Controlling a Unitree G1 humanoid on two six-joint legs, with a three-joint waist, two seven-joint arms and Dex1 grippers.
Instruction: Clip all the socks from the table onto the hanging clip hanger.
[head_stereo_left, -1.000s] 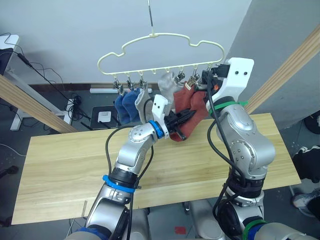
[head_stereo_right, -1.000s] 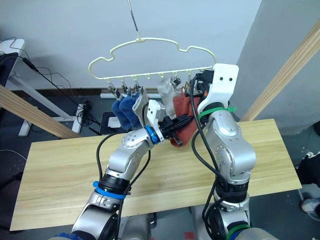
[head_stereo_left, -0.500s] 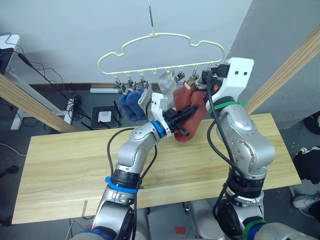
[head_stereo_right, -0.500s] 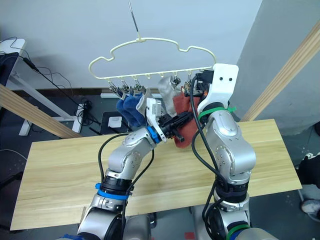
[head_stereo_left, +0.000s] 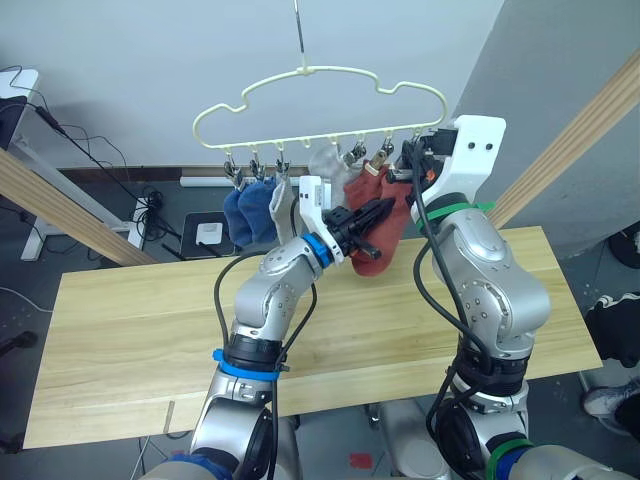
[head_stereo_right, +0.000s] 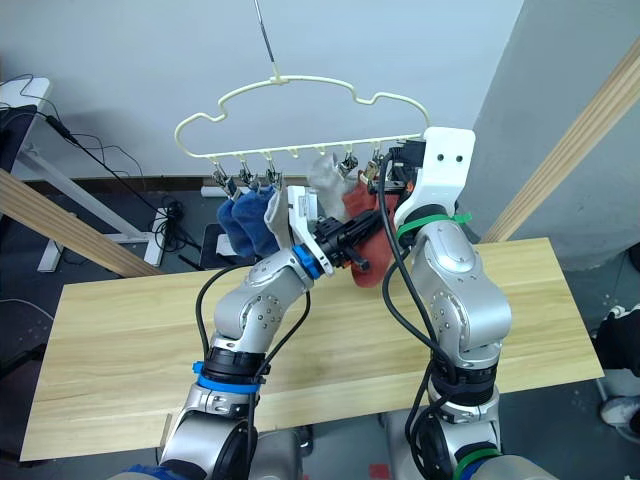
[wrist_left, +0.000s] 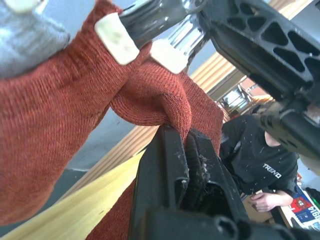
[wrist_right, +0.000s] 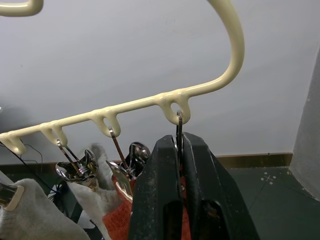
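The cream clip hanger (head_stereo_left: 320, 72) hangs above the table (head_stereo_left: 130, 330). Two blue socks (head_stereo_left: 250, 205) and light grey socks (head_stereo_left: 325, 160) hang from its clips. My left gripper (head_stereo_left: 375, 212) is raised and shut on a fold of a rust-red sock (wrist_left: 60, 125), just below the right-hand clips. Silver clips with cream pads (wrist_left: 117, 37) touch that red fabric just above the fingertips. My right gripper (wrist_right: 179, 142) is up at the hanger's right end, shut on the last clip (wrist_right: 178, 125) under its loop. I cannot tell how many red socks hang there.
Square wooden beams slant at the left (head_stereo_left: 60, 210) and right (head_stereo_left: 570, 140). Cables and a power strip (head_stereo_left: 150, 205) lie on the floor behind the table. A person in a black shirt (wrist_left: 255, 160) sits beyond the table's right end.
My left gripper has carried the rust-red sock upward and closer to the right-hand clips. The hanger and its hanging socks swung slightly. The right gripper stayed on its clip.
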